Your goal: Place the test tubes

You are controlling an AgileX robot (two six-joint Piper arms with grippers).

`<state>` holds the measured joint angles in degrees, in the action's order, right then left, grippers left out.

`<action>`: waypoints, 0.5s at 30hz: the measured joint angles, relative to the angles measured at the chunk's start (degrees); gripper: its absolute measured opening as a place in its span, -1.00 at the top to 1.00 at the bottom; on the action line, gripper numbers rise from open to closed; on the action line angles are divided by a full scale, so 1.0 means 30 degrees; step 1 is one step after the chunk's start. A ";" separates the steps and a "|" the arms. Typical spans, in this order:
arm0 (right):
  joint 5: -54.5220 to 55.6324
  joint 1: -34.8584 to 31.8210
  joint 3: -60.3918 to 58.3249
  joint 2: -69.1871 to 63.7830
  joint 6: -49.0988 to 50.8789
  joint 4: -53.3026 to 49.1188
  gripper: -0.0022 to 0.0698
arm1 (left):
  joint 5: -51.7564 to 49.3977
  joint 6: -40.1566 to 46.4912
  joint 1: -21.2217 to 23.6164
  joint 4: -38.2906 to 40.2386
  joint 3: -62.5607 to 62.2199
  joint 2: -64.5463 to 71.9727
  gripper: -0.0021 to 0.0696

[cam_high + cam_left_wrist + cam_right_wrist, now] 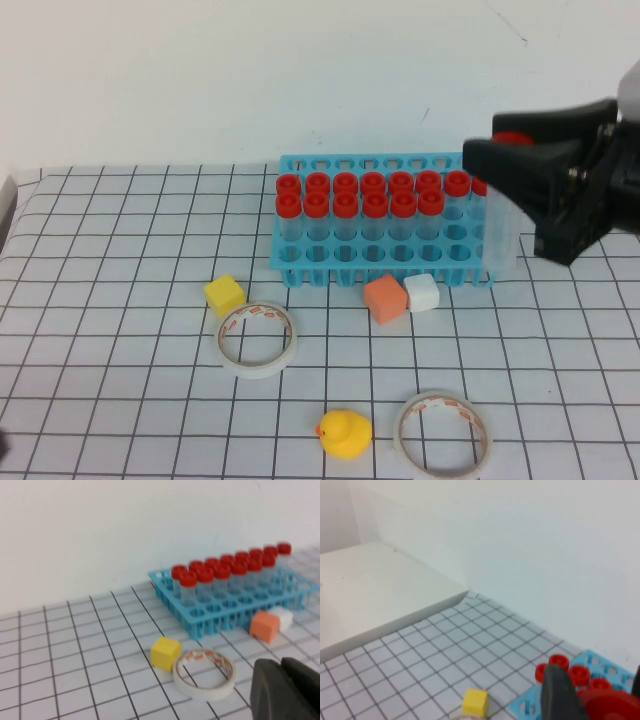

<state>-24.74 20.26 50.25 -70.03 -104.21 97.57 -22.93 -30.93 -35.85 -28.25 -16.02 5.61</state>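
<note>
Blue rack (330,272): near bench's back edge, right of middle, holding 2 rows of red-capped tubes (345,205).
Test tube (500,240): upright over rack's right end, pinched by right gripper (495,165).
Left gripper (281,680): jaws pressed together, low near bench's front-left corner.

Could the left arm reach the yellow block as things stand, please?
Probably yes: the shut left gripper sits at the near left, and the tape roll lies beside the yellow block, not in the way. The right gripper holds a tube at the rack's right end.
</note>
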 joint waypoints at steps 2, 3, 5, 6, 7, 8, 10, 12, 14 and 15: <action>0.0000 0.0000 -0.0340 0.0000 0.0000 0.0036 0.16 | -0.0544 -0.0229 0.0000 0.0000 0.0043 -0.1206 0.94; 0.0000 0.0000 -0.0438 0.0000 0.0000 0.0036 0.16 | -0.0772 -0.0284 0.0000 0.0048 0.0043 -0.1648 0.94; 0.0000 0.0000 -0.0663 0.0000 0.0152 0.0036 0.16 | -0.1034 -0.0311 0.0000 0.0048 0.0043 -0.2030 0.94; 0.0000 0.0000 -0.0695 0.0000 0.0256 0.0036 0.17 | -0.1135 -0.0311 0.0000 0.0048 0.0084 -0.2076 0.94; 0.0000 0.0000 -0.0695 0.0000 0.0382 0.0036 0.16 | -0.1219 -0.0311 0.0000 0.0062 0.0093 -0.2123 0.94; 0.0000 0.0000 -0.0695 0.0000 0.0428 0.0036 0.17 | -0.1302 -0.0311 0.0000 0.0095 0.0129 -0.2137 0.94; -0.0114 0.0000 -0.0695 0.0000 0.0505 0.0036 0.17 | -0.1359 -0.0311 0.0000 0.0095 0.0129 -0.2137 0.94; -0.0215 0.0000 -0.0695 0.0000 0.0551 0.0036 0.17 | -0.1407 -0.0311 0.0000 0.0095 0.0129 -0.2137 0.94; -0.0449 0.0000 -0.0695 0.0000 0.0565 0.0036 0.17 | -0.1421 -0.0311 0.0000 0.0095 0.0129 -0.2137 0.94; -0.0454 0.0000 -0.0695 0.0000 0.0565 0.0036 0.17 | -0.1421 -0.0311 0.0000 0.0095 0.0129 -0.2137 0.94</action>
<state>-26.10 20.26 48.16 -70.03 -102.51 97.67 -27.19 -31.87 -35.85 -27.96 -15.63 -0.80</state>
